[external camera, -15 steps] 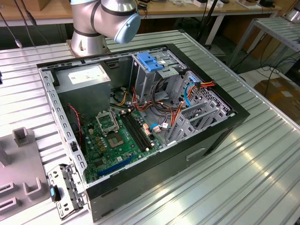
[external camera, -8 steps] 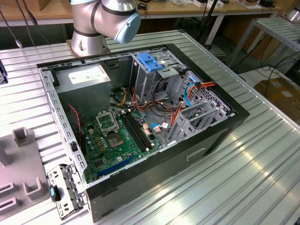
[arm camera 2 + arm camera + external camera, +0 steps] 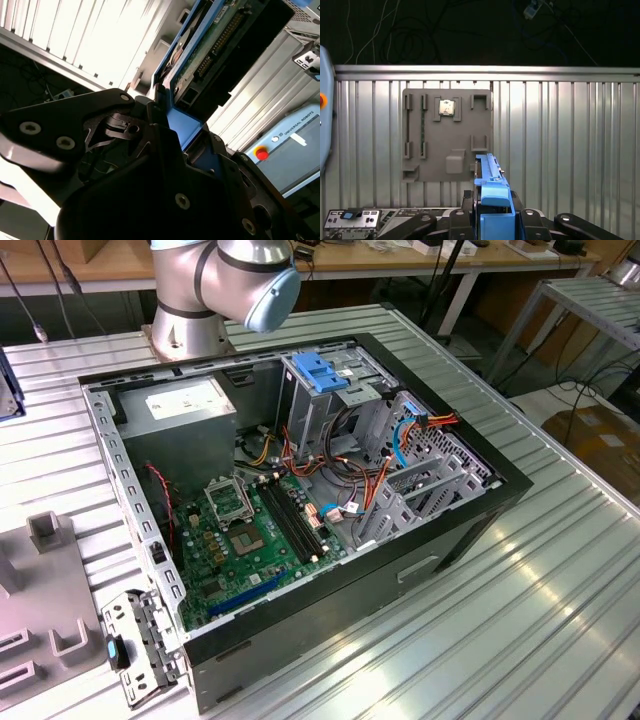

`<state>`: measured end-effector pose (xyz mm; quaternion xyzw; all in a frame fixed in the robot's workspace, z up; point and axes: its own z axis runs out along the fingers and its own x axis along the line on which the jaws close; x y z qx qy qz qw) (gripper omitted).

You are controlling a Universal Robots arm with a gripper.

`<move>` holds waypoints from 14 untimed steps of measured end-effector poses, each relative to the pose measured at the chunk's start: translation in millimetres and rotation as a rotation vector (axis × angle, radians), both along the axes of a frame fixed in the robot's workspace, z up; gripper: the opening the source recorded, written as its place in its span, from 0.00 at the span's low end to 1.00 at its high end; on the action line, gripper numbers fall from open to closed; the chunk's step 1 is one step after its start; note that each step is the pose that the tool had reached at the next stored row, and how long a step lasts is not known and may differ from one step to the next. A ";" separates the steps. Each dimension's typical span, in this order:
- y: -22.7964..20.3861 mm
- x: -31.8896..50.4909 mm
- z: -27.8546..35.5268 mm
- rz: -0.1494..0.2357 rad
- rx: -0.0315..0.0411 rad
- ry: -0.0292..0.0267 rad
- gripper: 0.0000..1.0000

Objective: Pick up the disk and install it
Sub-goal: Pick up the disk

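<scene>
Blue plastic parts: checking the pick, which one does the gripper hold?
The rails on the disk, clamped in the gripper; the other, a bracket, sits atop the drive cage.

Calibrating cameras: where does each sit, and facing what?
Exterior view: off the arm, above, looking down into the open computer case; arm shows.
First wrist view: at the wrist, facing the grey fixture plate; hand shows.
Second wrist view: at the wrist, looking along the hand.
Both wrist views share the disk, gripped.
</scene>
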<state>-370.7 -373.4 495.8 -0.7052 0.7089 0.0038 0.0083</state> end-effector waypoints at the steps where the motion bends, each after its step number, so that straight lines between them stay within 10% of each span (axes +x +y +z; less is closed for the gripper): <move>1: 0.0 0.7 0.0 0.000 0.0000 0.0000 0.37; 14: 0.0 12.7 0.0 0.000 0.0000 0.0000 0.37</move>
